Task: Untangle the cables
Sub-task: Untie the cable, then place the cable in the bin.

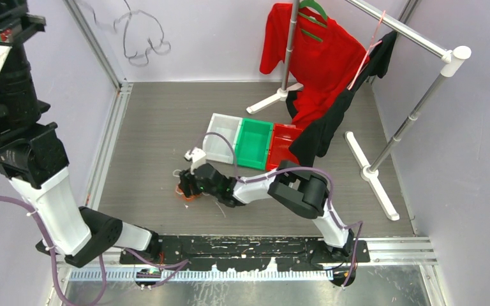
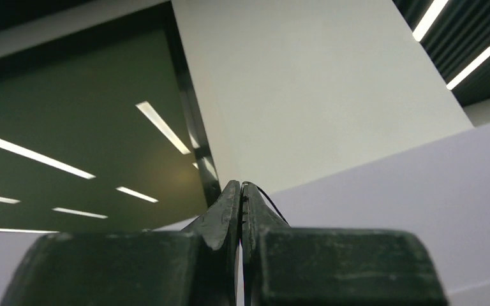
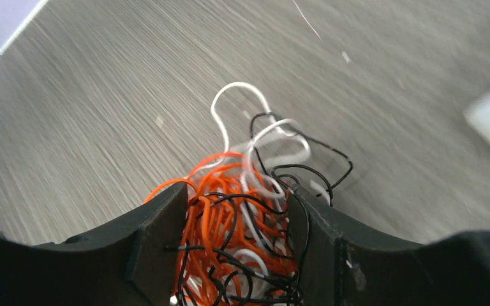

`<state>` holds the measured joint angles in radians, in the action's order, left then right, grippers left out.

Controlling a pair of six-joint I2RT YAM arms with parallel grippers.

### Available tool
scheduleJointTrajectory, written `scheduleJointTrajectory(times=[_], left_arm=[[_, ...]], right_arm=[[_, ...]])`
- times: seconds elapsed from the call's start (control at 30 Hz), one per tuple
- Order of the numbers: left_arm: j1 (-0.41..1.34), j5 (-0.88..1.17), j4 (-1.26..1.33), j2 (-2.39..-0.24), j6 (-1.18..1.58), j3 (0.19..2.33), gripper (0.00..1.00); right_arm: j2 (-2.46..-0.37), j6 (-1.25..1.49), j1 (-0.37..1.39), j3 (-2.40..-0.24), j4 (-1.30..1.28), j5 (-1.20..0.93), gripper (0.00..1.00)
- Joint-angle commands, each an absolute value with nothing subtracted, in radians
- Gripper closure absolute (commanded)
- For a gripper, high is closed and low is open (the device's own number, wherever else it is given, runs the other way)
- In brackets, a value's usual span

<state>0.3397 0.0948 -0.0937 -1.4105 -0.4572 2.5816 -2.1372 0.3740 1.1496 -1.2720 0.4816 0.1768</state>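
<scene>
The cables are a small bunch of thin orange, black and white wires point(image 1: 187, 191) on the grey floor mat. In the right wrist view the bunch point(image 3: 242, 242) fills the gap between my right gripper's fingers point(image 3: 237, 197), which are part open around it. The right gripper point(image 1: 190, 183) is low on the mat. My left arm is raised high at the far left, with its gripper out of the top view. The left gripper point(image 2: 241, 186) is shut on one thin black cable point(image 2: 269, 199). A black wire point(image 1: 141, 48) hangs in loops in front of the back wall.
White point(image 1: 222, 137), green point(image 1: 254, 143) and red point(image 1: 282, 145) bins stand in a row just behind the bunch. A clothes rack point(image 1: 415, 102) at the right carries a red shirt point(image 1: 312, 57) and a black garment point(image 1: 332, 121). Its white feet point(image 1: 373, 172) lie on the mat.
</scene>
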Motion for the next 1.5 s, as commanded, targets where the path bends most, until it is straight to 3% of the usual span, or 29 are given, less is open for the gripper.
scheduleJointTrajectory(times=[0.0,0.1,0.23,0.5,0.7,0.83,1.03,1.47], left_arm=[[0.341,0.031,0.2,-1.447,-0.593,2.647,1.0],[0.341,0.027,0.152,-1.429,-0.59,2.641,1.0],[0.341,0.052,0.053,-1.318,-0.547,2.435,1.0],[0.341,0.138,-0.123,-1.112,-0.432,2.042,1.0],[0.341,0.247,-0.237,-1.003,-0.347,1.781,1.0],[0.341,0.303,-0.24,-0.961,-0.285,1.646,1.0],[0.341,0.367,-0.24,-0.998,-0.19,1.635,1.0],[0.342,0.4,-0.258,-1.126,-0.084,1.694,1.0]], right_arm=[[-2.014,0.452,1.145,-1.083,0.626,0.272,0.36],[-1.937,0.484,1.146,-0.974,0.661,0.302,0.38],[-1.799,0.501,1.143,-0.88,0.669,0.28,0.4],[-1.537,0.487,1.128,-0.808,0.47,0.063,0.16],[-1.365,0.458,1.042,-0.872,0.371,-0.017,0.11],[-1.315,0.429,0.989,-0.953,0.363,-0.026,0.11],[-1.42,0.37,0.943,-1.131,0.349,-0.079,0.13],[-1.632,0.38,0.906,-1.319,0.402,0.136,0.32]])
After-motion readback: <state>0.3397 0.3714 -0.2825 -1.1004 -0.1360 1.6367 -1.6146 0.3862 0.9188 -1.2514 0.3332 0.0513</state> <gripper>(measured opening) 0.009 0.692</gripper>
